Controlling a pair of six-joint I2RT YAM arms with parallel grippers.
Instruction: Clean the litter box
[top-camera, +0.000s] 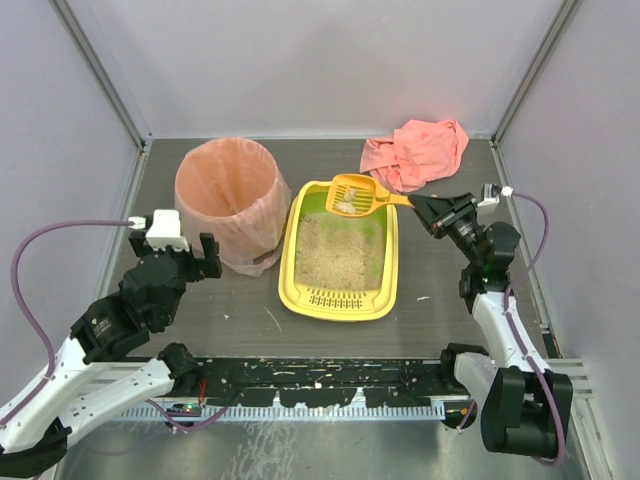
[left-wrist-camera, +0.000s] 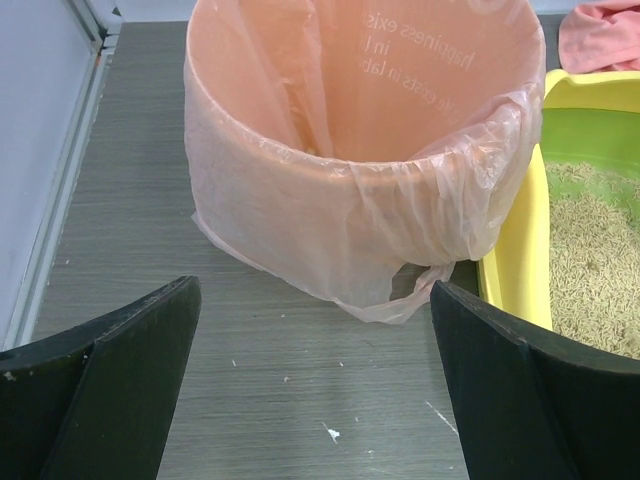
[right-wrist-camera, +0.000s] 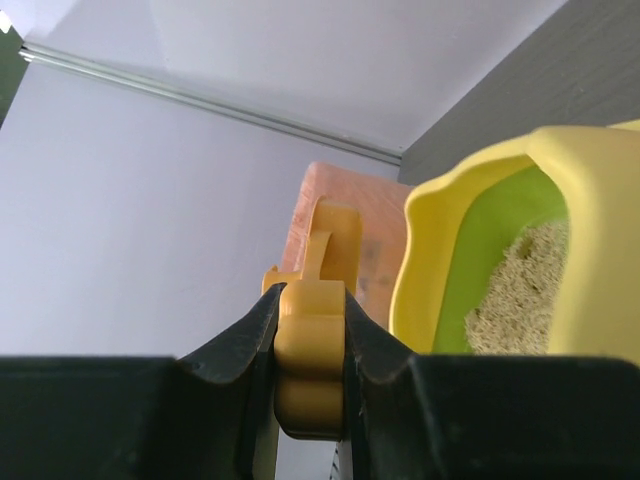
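The yellow litter box (top-camera: 338, 305) with green inner walls and sandy litter lies at the table's middle, its slotted grate at the near end. It also shows in the left wrist view (left-wrist-camera: 515, 270) and the right wrist view (right-wrist-camera: 425, 260). My right gripper (top-camera: 420, 203) is shut on the handle of the orange slotted scoop (top-camera: 353, 195), which hangs over the box's far end with pale clumps in it. The handle shows between the fingers in the right wrist view (right-wrist-camera: 310, 350). My left gripper (top-camera: 185, 258) is open and empty, just in front of the pink-bagged bin (top-camera: 228, 200).
The round pink-bagged bin (left-wrist-camera: 360, 170) stands left of the litter box, touching its side. A pink cloth (top-camera: 415, 150) lies crumpled at the back right. White specks dot the grey table. Enclosure walls stand on the left, right and back.
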